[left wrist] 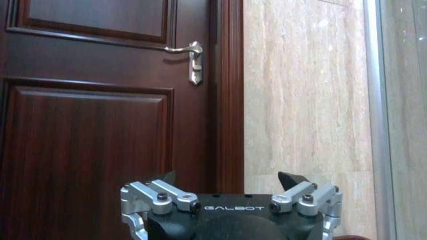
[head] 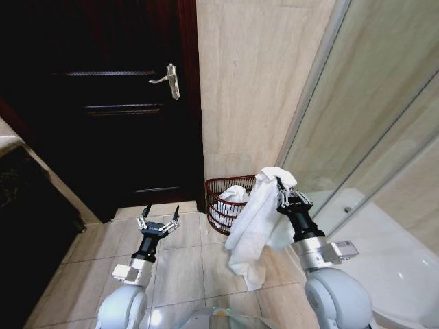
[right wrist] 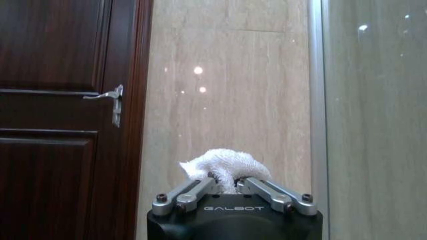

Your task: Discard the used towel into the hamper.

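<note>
- Beige stone wall [head: 254,82] forms your backdrop, with the dark wooden door [head: 103,103] to its left and a glass shower panel [head: 370,116] to its right; pale floor tiles [head: 178,260] run below.
- Take the hamper [head: 218,195] as your landmark: it stands on the floor at the foot of the wall, just right of the door's lower corner, and white cloth already lies inside it.
- Your right end effector [head: 281,194] hangs just to the right of the hamper, about level with its rim, fingers clenched on the towel [head: 257,219].
- You can see the towel bunched over the top of that end effector, while the rest drapes down its left side, hanging between the end effector and the hamper and covering part of the hamper's right edge.
- The towel's lower end hangs below the hamper's rim, near the floor; whether it touches the tiles you cannot tell.
- From the right wrist view, the fingers [right wrist: 193,192] close together under a tuft of the white towel [right wrist: 223,165], with the wall straight ahead.
- Your left end effector [head: 159,216] sits to the left of the hamper, over the floor in front of the door, fingers spread and holding nothing.
- From the left wrist view, that end effector [left wrist: 230,180] faces the door and its silver handle [left wrist: 190,55].
</note>
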You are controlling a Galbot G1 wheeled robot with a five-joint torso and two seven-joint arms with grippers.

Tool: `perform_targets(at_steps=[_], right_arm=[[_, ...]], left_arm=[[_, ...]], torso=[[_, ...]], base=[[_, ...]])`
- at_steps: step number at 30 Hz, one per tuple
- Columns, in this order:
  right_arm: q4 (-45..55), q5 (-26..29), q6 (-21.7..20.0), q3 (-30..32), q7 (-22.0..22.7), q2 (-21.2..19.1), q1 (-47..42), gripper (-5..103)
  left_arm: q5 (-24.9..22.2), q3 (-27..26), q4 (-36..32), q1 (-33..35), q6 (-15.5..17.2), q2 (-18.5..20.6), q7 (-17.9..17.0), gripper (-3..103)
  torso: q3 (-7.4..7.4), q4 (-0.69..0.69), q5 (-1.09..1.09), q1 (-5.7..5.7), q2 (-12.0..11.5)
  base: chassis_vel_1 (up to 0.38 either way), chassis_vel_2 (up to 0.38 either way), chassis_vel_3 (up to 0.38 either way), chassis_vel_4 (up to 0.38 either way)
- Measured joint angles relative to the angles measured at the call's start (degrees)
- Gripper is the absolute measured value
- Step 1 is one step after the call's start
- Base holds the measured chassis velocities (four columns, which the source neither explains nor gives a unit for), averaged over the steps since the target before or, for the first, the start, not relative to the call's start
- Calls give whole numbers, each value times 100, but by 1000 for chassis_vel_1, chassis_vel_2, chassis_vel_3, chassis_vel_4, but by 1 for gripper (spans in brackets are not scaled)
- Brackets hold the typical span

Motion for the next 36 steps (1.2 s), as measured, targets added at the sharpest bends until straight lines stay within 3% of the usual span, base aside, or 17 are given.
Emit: perform_targets(at_steps=[36], right_arm=[[-42, -80, 23, 0, -11, 51, 7, 7]], left_arm=[[-16, -13, 24, 13, -7, 16, -9, 100]], torso=[[504, 0, 0, 321, 826]], base=[[0, 0, 0, 0]])
